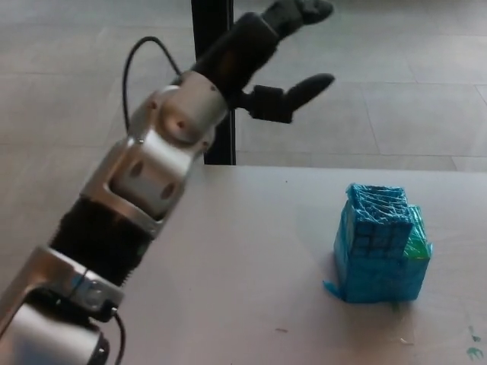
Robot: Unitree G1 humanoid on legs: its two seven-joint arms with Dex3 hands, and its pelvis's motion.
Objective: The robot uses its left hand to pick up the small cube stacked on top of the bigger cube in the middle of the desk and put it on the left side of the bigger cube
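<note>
Looking down from the head view, only 1 arm shows: the left arm (144, 198) crosses the picture from the lower left corner, where its lowest section is cut off by the frame, up toward the top centre. Its silver metal shells and black ribbed sleeve hide much of the desk's (251, 304) left side. The left hand (274, 57) is raised well above and behind the cubes, fingers spread apart and holding nothing; 1 finger (308, 87) juts rightward, another is clipped by the top edge. A black post (221, 148) stands behind the desk, partly covered by the arm.

On the desk's right part sit 2 cubes, both wrapped in wrinkled blue tape: the small cube (378, 217) rests on top of the bigger cube (378, 270). A green patch shows at their right side; which cube it belongs to is unclear.
</note>
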